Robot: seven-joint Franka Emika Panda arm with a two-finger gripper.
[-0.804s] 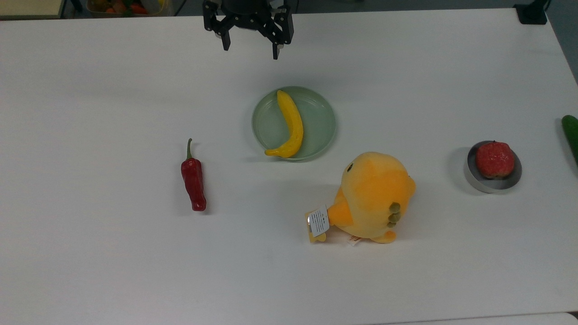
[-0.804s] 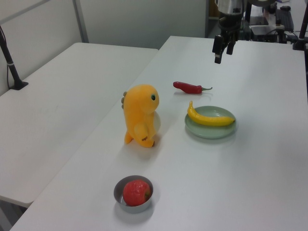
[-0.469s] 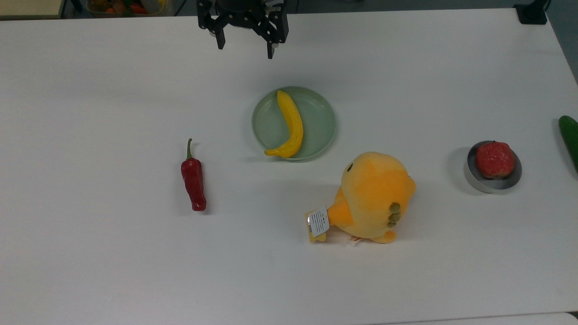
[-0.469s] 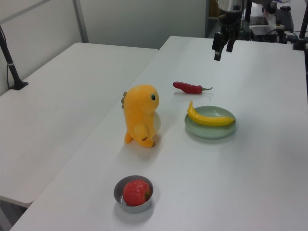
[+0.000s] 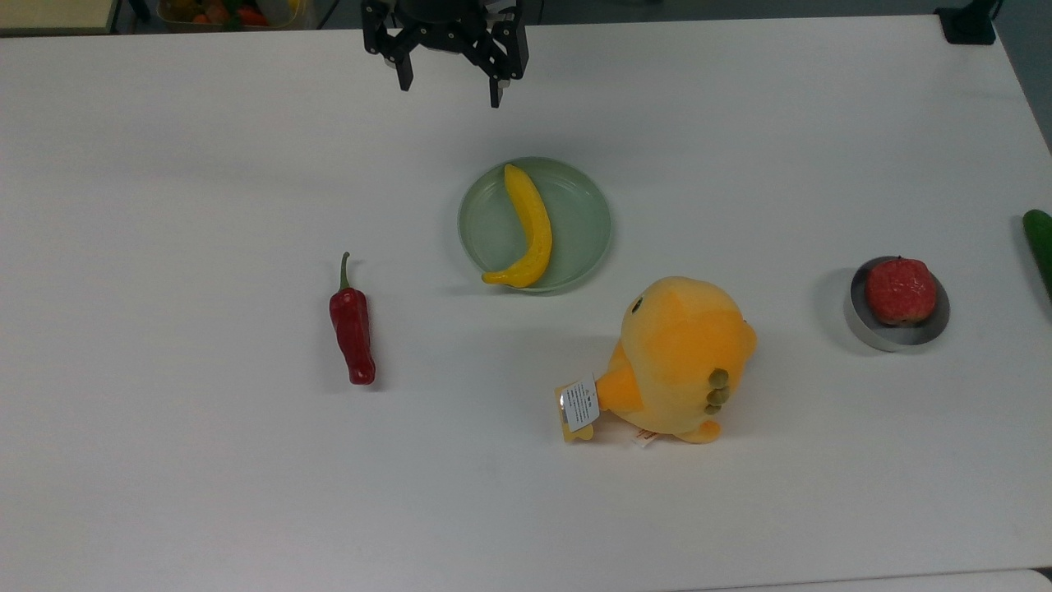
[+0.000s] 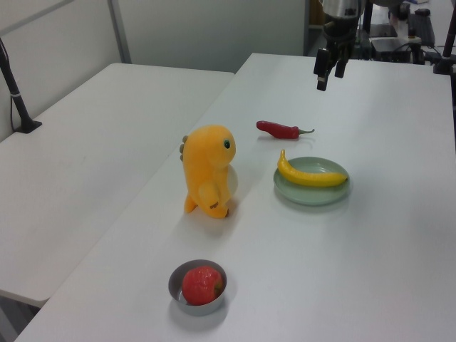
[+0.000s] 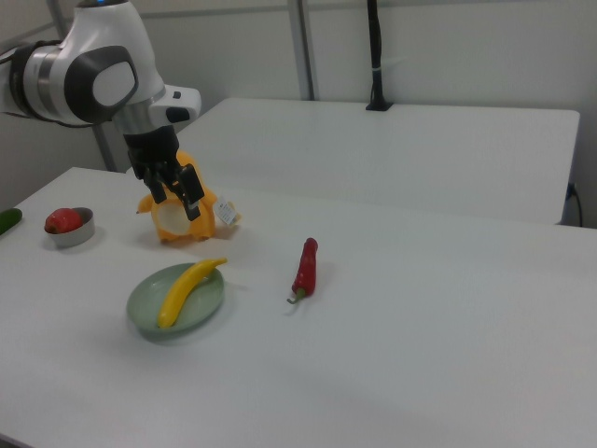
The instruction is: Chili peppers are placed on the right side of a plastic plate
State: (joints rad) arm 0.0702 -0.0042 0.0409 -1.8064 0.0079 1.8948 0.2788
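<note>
1. At the top view's left, the chili pepper [image 5: 352,326] lies flat on the white table [image 5: 164,460], stem toward the far edge. It sits exactly where it lay in the earlier pictures, so it has not been touched.
2. Right of it in the top view, the gripper [image 5: 450,86] hangs above the far edge of the table, fingers spread wide and empty. Over the last moments it has only drifted a little toward the top view's left and then edged back. It is no nearer the chili pepper, so I judge the reach has barely begun.
3. Below the gripper in the top view, the plastic plate [image 5: 583,215] has stayed put, with a banana [image 5: 531,228] across its middle. The plate's bare half on the top view's right looks open for the pepper.
4. Further right, the orange plush toy [image 5: 678,358] stands near the plate's rim. It could crowd a placement on that side.
5. At the top view's right, a red fruit [image 5: 901,289] rests in a grey metal dish [image 5: 860,330]. Both are unmoved and well apart from the task.
</note>
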